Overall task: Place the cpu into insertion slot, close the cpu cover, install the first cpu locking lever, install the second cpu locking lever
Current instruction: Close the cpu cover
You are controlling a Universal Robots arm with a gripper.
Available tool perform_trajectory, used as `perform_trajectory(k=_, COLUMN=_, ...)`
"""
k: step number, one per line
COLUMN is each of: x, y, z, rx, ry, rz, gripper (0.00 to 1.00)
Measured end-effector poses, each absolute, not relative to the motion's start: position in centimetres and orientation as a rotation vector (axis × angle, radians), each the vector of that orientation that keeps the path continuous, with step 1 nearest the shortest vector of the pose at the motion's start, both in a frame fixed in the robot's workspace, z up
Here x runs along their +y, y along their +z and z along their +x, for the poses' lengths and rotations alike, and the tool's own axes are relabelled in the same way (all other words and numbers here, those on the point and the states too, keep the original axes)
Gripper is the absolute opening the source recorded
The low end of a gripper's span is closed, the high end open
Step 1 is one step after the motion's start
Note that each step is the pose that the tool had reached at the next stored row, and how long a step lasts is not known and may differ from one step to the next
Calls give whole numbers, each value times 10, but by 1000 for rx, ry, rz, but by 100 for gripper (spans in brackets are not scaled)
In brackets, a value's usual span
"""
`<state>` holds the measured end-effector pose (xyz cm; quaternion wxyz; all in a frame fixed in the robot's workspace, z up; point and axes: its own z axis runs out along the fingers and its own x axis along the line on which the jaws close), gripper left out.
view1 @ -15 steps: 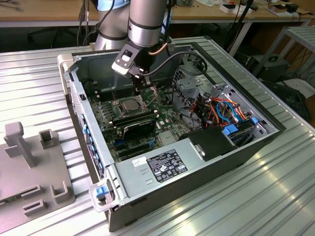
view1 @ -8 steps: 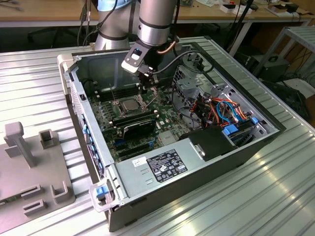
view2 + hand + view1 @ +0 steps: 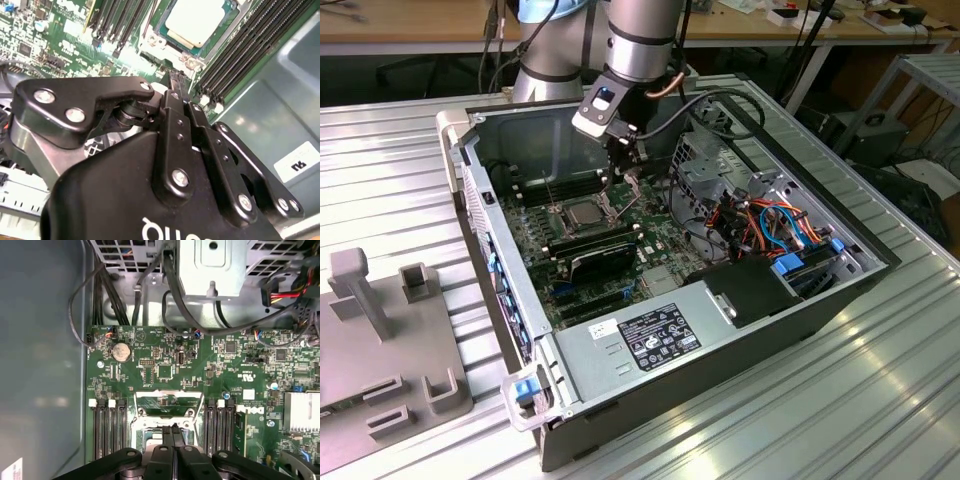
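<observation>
The cpu (image 3: 582,212) lies flat in the insertion slot (image 3: 137,425) on the green motherboard, and its silver-beige top (image 3: 200,20) faces up. The cpu cover (image 3: 168,392) stands raised off the slot, with green board showing through its window. A thin locking lever (image 3: 551,192) sticks up beside the slot on the exterior view's left. My gripper (image 3: 628,178) hangs just to the slot's right in the exterior view, close by the raised cover. Its black fingers (image 3: 172,432) are shut together with nothing seen between them, as the second wrist view also shows (image 3: 175,80).
Long black memory slots (image 3: 107,430) flank the slot on both sides. A black card (image 3: 600,255) and the power supply (image 3: 655,335) lie nearer the case front. A metal drive cage (image 3: 212,265) with cables stands beyond the slot. A grey fixture (image 3: 380,330) sits on the table.
</observation>
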<state>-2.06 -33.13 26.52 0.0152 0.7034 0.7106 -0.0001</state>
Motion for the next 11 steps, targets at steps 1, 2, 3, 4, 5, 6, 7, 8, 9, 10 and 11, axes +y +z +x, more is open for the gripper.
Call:
perform_trajectory(k=1, x=-331, y=267, z=-19, rx=2211, ry=-1, rz=2189, gripper=11)
perform_trajectory(k=2, x=-331, y=267, z=-16, rx=2211, ry=-1, rz=2189, gripper=11)
perform_trajectory(k=3, x=-331, y=268, z=-14, rx=2211, ry=-1, rz=2188, gripper=11)
perform_trajectory(k=4, x=-331, y=268, z=-12, rx=2211, ry=-1, rz=2188, gripper=11)
perform_trajectory(k=5, x=-331, y=268, z=-9, rx=2211, ry=-2, rz=2188, gripper=11)
perform_trajectory(k=6, x=-331, y=268, z=-5, rx=2210, ry=-2, rz=2188, gripper=11)
perform_trajectory(k=7, x=-331, y=268, z=-3, rx=2210, ry=-2, rz=2188, gripper=11)
perform_trajectory(k=8, x=-331, y=268, z=0, rx=2210, ry=-2, rz=2188, gripper=11)
perform_trajectory(k=9, x=-331, y=268, z=2, rx=2210, ry=-2, rz=2188, gripper=11)
perform_trajectory(k=10, x=-331, y=268, z=5, rx=2210, ry=-3, rz=2188, gripper=11)
perform_trajectory(k=11, x=-331, y=268, z=7, rx=2210, ry=-3, rz=2188, gripper=11)
